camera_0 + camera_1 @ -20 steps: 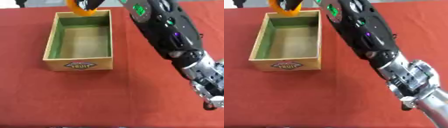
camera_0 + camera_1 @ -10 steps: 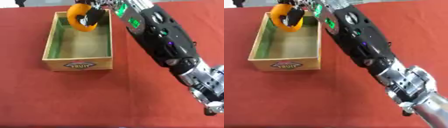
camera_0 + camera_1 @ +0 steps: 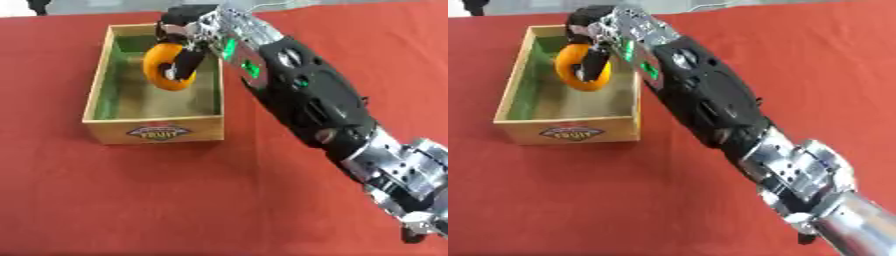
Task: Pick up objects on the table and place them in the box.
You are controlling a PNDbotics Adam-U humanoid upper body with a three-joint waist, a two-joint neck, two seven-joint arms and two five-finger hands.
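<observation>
Right hand [image 3: 185, 31] curled round orange ring-shaped object [image 3: 166, 66], poised above open wooden box [image 3: 98, 92]; best lowered near brown floor, centred between walls, before loosening fingers; left hand out of view.

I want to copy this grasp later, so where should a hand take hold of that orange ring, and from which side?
Grip the orange ring by its upper band, coming from the right, fingers through the hole. It hangs upright over the wooden box in the right hand, hole facing sideways.
</observation>
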